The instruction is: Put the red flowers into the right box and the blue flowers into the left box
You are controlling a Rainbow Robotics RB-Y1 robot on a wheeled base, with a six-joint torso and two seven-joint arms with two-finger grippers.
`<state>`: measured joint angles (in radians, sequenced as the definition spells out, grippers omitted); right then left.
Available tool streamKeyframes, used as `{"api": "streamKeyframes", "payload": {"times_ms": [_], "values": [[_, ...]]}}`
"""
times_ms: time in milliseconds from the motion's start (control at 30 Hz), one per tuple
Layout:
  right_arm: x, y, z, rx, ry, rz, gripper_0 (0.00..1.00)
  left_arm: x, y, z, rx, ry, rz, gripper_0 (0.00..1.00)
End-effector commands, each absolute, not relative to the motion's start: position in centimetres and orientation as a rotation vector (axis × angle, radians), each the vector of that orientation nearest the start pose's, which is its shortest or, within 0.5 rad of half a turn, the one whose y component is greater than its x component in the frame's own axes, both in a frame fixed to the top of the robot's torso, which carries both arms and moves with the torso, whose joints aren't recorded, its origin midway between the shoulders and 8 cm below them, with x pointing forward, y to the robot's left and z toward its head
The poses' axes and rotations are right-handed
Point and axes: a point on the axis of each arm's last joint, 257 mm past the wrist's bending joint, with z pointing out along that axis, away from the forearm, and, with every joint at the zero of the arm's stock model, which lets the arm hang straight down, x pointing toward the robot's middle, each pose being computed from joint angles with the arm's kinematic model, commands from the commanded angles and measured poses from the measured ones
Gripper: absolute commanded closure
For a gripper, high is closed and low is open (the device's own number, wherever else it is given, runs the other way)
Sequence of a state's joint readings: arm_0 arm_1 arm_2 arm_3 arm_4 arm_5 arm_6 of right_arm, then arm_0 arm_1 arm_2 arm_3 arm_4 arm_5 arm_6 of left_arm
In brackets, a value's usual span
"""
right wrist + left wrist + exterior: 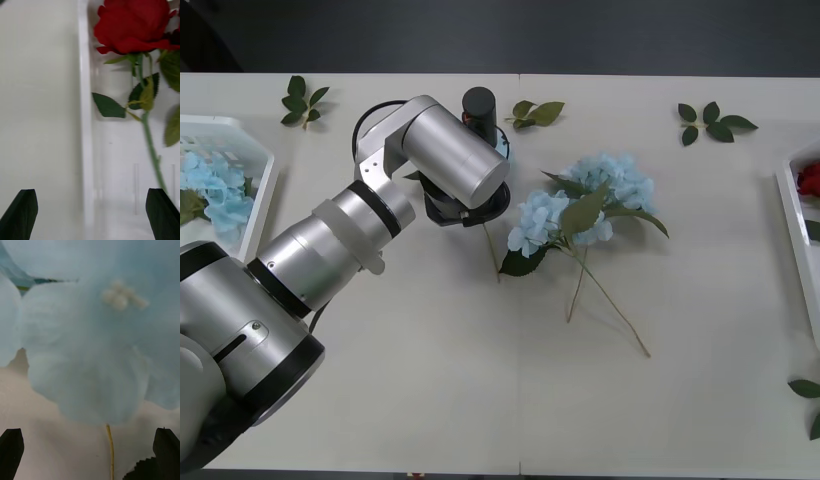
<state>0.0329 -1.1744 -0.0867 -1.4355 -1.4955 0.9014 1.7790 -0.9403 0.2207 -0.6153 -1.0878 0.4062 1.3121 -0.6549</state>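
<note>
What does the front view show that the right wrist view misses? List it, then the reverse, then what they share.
Front only: the left arm reaching over the table, blue flowers lying mid-table, more blue flowers in the left box, and loose leaf sprigs.
Right wrist only: the right gripper, open, and the rose's stem.
Both: the right box and a red flower and a leaf inside it.
</note>
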Motion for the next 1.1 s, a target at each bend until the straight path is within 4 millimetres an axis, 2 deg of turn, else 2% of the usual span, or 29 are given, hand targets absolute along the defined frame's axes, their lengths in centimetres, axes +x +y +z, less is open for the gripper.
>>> {"api": "streamKeyframes", "payload": {"times_ms": [33, 267, 667, 900, 1100], "values": [[44.8, -47.7, -19.3, 0.126, 2.416, 0.263, 0.16, 57.9, 3.9, -26.4, -0.132, 2.586, -0.082, 0.00], [43.4, -40.7, -17.7, 0.190, 2.473, 0.253, 0.16, 58.2, 3.6, -27.5, -0.136, 2.601, -0.063, 0.00], [40.4, -33.3, -18.0, 0.318, 2.509, 0.224, 0.16, 58.0, 3.8, -28.8, -0.096, 2.599, -0.013, 0.00], [41.4, -28.4, -19.8, 0.401, 2.503, 0.223, 0.16, 57.9, 4.0, -29.5, -0.091, 2.606, 0.001, 0.00], [42.5, -25.1, -21.5, 0.431, 2.502, 0.217, 0.16, 58.1, 4.1, -29.9, -0.074, 2.596, 0.008, 0.00]]}}
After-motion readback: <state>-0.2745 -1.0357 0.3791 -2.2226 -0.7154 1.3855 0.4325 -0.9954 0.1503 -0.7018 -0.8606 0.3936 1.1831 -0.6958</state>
